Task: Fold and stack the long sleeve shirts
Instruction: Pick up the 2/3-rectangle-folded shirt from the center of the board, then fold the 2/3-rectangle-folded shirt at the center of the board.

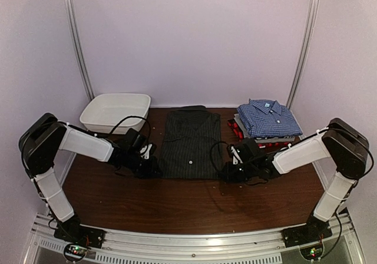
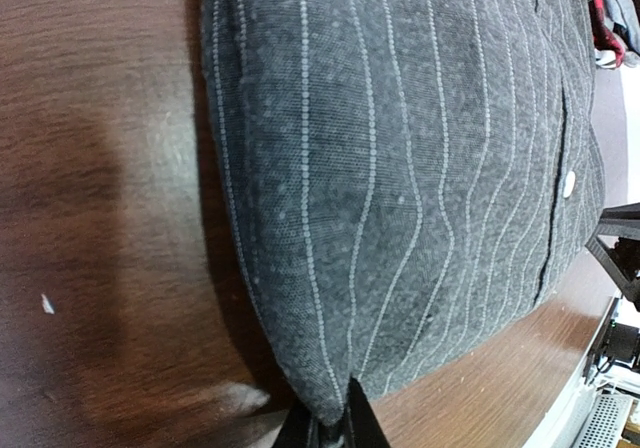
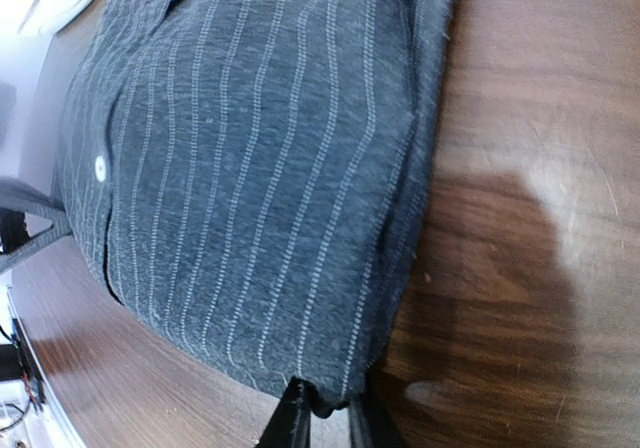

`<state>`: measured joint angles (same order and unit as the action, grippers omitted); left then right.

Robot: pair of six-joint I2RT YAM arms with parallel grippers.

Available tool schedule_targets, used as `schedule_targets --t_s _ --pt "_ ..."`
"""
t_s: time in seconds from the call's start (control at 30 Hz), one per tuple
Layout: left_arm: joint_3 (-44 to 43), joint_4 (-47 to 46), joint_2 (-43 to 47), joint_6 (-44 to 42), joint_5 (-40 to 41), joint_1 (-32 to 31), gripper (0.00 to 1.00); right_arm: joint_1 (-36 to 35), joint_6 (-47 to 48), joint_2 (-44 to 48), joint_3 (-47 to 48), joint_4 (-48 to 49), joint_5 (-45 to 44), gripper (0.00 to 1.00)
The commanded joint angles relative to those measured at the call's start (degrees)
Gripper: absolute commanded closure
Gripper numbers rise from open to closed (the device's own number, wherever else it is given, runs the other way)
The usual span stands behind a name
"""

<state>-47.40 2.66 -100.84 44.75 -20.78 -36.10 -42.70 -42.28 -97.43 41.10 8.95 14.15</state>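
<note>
A black pinstriped shirt [image 1: 189,143] lies flat, folded into a long panel, in the middle of the table. My left gripper [image 1: 152,167] is shut on its near left corner [image 2: 335,393]. My right gripper [image 1: 227,172] is shut on its near right corner [image 3: 345,393]. A light button shows on the placket [image 2: 569,182] and also in the right wrist view [image 3: 99,168]. A stack of folded shirts stands at the back right: a blue checked one [image 1: 268,118] on top, a grey one [image 1: 254,138] under it and a red-black one [image 1: 235,128] at the bottom.
A white plastic tub [image 1: 115,111] stands at the back left. The brown wooden table [image 1: 177,205] runs to a metal rail at the near edge. Cables hang from both arms near the shirt.
</note>
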Motion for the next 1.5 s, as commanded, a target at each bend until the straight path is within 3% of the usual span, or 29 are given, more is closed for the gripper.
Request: schedule_targets --t_s 0.0,0.07,0.43,0.73,0.93,1.1,1.27,1.47 --pt "2.4 0.9 -0.1 1.0 0.9 -1.1 0.95 -0.5 -0.9 1.0 -2.5 0.5 -0.6 0.91" --pt "3.3 0.9 1.0 1.5 1.0 -1.7 0.98 -0.8 -0.9 2.5 -3.3 0.2 -1.0 1.0" --pt "12.9 0.8 11.0 7.3 4.6 -9.4 1.0 -6.9 -2.8 13.8 -9.8 -3.5 -3.8 1.0" --pt "22.2 3.6 27.4 16.1 8.8 -18.2 1.0 -16.0 -8.8 27.1 -15.3 -9.7 -9.6 1.0" --pt "21.4 8.8 35.7 18.6 10.1 -22.1 1.0 -20.9 -11.0 35.0 -15.4 -15.1 -12.4 1.0" --pt "12.9 15.8 40.6 17.8 11.5 -22.4 1.0 -22.7 -9.1 38.3 -7.3 -23.3 -16.2 1.0" --pt "0.1 22.1 34.5 10.2 10.8 -16.2 1.0 -15.2 -2.2 33.1 6.5 -30.7 -18.5 1.0" --pt "-11.8 16.0 15.1 -2.6 1.1 1.9 1.0 1.3 7.7 14.9 21.3 -22.8 -9.7 1.0"
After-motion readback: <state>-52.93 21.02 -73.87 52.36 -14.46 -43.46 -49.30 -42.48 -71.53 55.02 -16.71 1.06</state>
